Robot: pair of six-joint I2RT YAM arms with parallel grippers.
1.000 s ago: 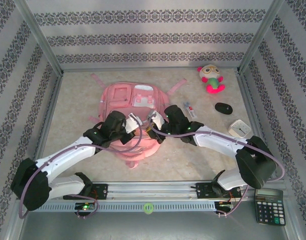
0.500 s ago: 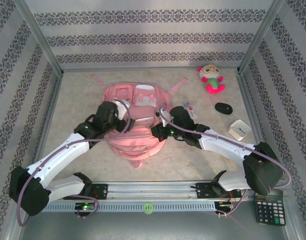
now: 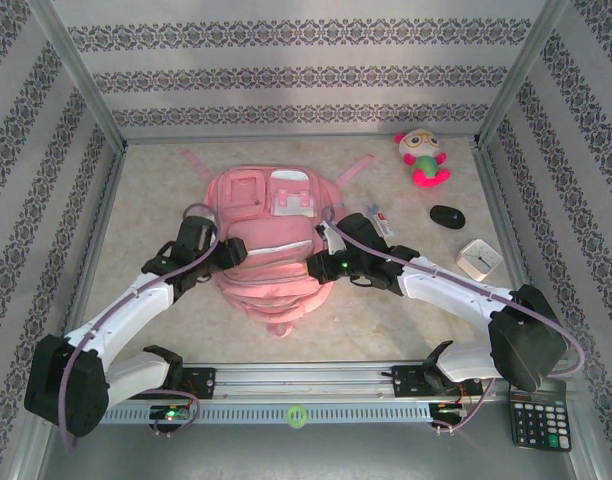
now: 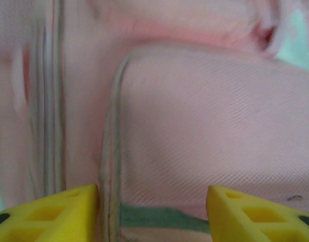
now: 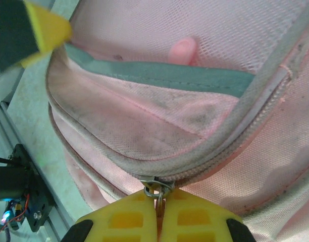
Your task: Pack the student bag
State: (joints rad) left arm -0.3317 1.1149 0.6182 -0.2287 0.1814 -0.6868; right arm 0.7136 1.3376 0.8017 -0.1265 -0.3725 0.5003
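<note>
The student bag (image 3: 271, 275) lies flat on the tabletop (image 3: 396, 310), between the two hands. Its left edge is against the left hand (image 3: 234, 251), whose yellow fingers (image 4: 53, 212) stand apart with pink mesh just ahead of them and nothing gripped. Its right edge meets the right hand (image 5: 158, 206), pinched closed on the metal zip pull (image 5: 155, 190) of the compartment.
</note>
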